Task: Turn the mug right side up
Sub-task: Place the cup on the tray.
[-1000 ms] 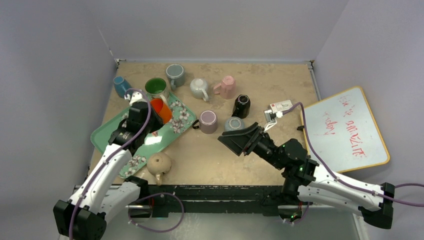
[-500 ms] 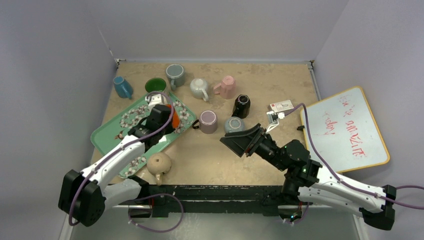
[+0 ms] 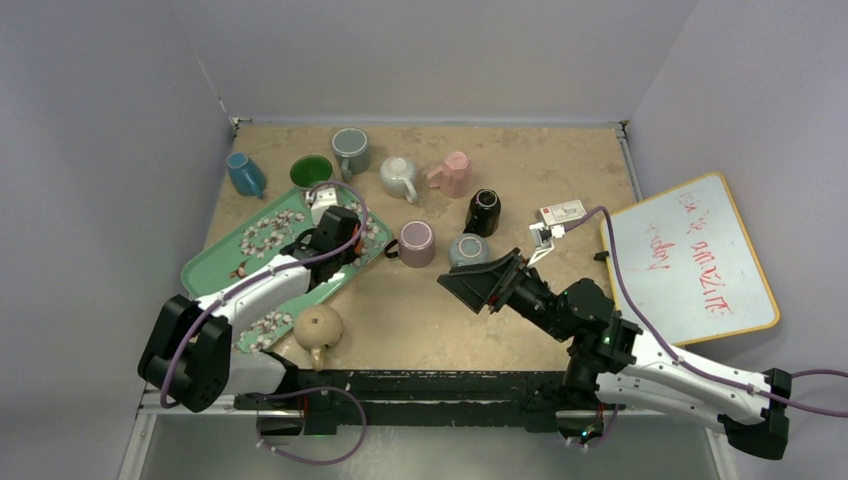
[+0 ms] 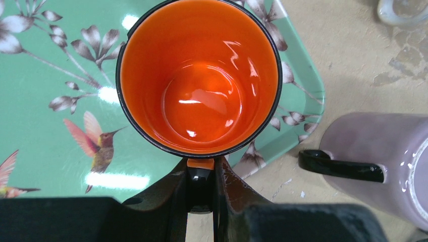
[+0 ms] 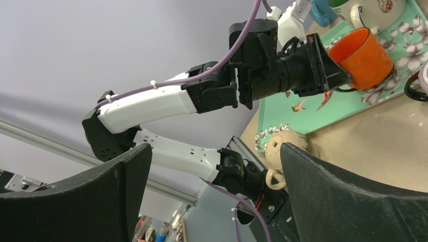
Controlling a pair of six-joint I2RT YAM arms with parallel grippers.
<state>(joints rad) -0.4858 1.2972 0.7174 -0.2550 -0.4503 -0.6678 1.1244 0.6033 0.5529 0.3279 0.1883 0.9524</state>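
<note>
Left wrist view: the left gripper (image 4: pixel 200 170) is pinching the handle of the orange mug (image 4: pixel 199 75), fingers squeezed nearly together around it. The camera is staring straight into the mug's shiny mouth. The mug is hanging over the near-right corner of the floral tray (image 4: pixel 45 65), and a lilac mug (image 4: pixel 373 161) is lying just beside that corner with its black handle pointing at the tray.

Right wrist view: the right gripper (image 5: pixel 212 151) is gaping wide open and gripping nothing, just watching. From here the orange mug looks tilted, not upright, with its mouth facing back toward the left arm. I can't tell if it's touching the tray or floating above it.

Top view: the left wrist is covering the mug, so it's not showing much, only that the arm is reaching over the tray's right end while the right gripper is idling near the middle of the table (image 3: pixel 420 320).

What's worrying me is that a handle-only pinch is letting the mug pivot, so it could swing or slip as the wrist rolls. Setting it down on the tray's raised rim could tip it, or it could knock the lilac mug.
</note>
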